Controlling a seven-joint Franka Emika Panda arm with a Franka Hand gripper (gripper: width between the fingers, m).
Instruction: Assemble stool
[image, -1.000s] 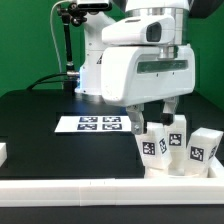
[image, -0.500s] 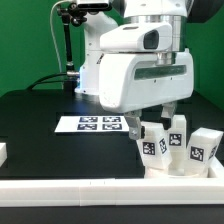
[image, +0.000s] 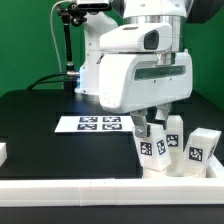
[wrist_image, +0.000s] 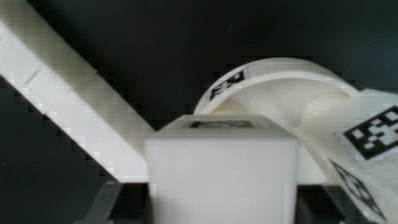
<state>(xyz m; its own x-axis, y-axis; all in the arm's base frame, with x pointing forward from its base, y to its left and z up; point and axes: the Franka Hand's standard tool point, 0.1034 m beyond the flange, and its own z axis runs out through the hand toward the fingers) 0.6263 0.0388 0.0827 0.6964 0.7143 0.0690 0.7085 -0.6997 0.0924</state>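
Three white leg blocks with marker tags stand close together at the exterior view's right, just behind the front rail: one in front, one behind it and one further right. My gripper hangs right over this group with its fingers reaching down among the blocks. In the wrist view a leg block stands between my fingers, and the gripper is closed on it. A rounded white tagged part lies just beyond it.
The marker board lies flat on the black table at mid-scene. A long white rail runs along the front edge and shows as a diagonal band in the wrist view. A white piece sits at the left edge.
The arm has moved down and a little to the exterior view's left, bringing the fingers lower among the leg blocks. The front block has moved slightly to the left.
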